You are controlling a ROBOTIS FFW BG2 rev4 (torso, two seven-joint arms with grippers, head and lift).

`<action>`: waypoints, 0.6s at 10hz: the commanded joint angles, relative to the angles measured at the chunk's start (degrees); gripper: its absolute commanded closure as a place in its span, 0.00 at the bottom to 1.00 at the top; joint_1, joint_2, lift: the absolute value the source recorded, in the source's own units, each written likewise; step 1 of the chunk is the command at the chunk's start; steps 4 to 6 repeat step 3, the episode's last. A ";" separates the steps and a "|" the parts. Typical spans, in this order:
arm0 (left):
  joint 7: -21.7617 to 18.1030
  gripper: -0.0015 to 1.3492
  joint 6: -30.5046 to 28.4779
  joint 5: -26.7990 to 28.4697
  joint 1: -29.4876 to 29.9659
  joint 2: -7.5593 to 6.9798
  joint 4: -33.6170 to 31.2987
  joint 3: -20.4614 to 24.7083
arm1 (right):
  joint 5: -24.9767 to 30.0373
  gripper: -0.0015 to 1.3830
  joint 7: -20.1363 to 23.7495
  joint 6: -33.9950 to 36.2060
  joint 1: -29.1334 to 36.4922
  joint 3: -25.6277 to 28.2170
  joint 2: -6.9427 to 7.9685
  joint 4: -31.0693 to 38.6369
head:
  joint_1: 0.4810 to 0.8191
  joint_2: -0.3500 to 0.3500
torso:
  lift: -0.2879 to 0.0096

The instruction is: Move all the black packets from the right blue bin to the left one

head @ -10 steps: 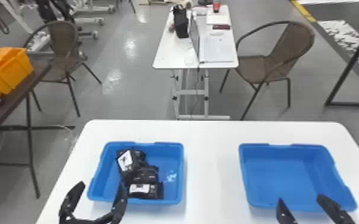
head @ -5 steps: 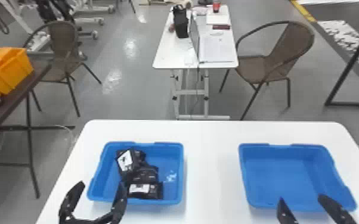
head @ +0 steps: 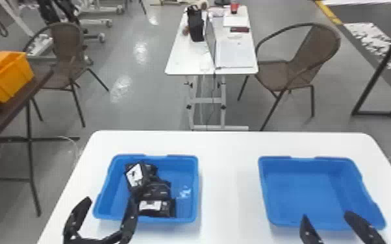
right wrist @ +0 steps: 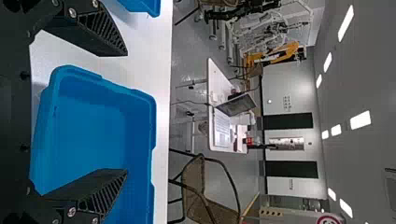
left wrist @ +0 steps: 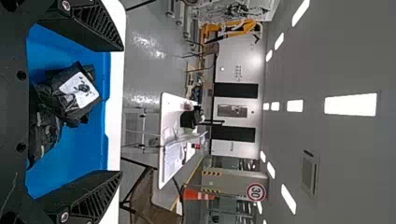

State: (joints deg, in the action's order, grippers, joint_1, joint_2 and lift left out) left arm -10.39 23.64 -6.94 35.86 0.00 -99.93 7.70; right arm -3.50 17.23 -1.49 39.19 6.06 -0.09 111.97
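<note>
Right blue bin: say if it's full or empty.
Empty: the right blue bin shows bare floor between its walls; the black packets lie in the left bin.

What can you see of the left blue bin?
The left blue bin is shallow, roughly rectangular, plastic-looking, with a flanged, stepped rim. It sits upright on the white table. At least three black packets, some white-labelled, lie heaped inside; a pale patch shows on its floor. One finger of the open left claw overlaps its near side; contact unclear.

Packets (head: 156, 190) in the left bin (head: 107, 201), right bin (head: 302, 188) apart from it on the same table (head: 229, 181), second table (head: 183, 61) behind
</note>
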 commanded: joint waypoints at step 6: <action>0.02 0.07 -0.09 -0.09 0.00 0.15 0.00 0.12 | -0.02 0.10 0.00 0.00 -0.08 0.00 0.14 -0.09 | 0.63 0.62 | 0.97</action>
